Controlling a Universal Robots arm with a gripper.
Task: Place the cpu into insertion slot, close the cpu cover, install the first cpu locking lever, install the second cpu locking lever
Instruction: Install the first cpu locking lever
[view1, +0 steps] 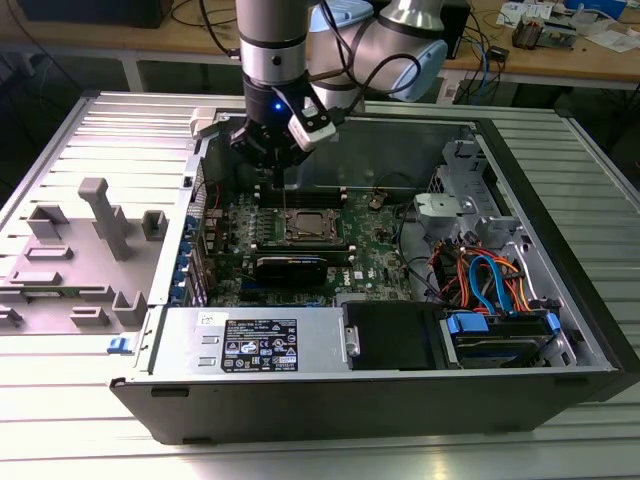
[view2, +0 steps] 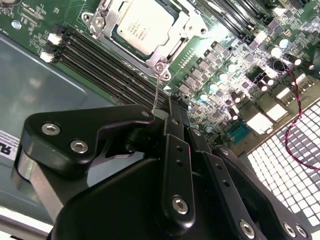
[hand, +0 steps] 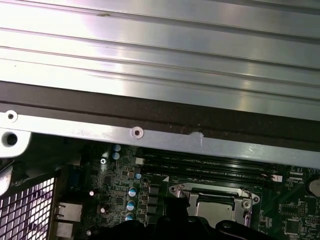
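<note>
The gripper (view2: 172, 105) hangs low inside the computer case, its jaws drawn narrow. A thin wire lever (view2: 157, 87) rises from the socket (view2: 93, 20) corner to meet the jaw tips; whether it is pinched or merely touched I cannot tell. Just beyond the tips, the chip (view2: 142, 22) lies flat in the socket with the metal cover (view2: 172, 49) closed over its edges. The lever looks light, springy and slippery, best taken near its free end. The chip and the green board (view2: 220, 60) around it are probably fragile.
</note>
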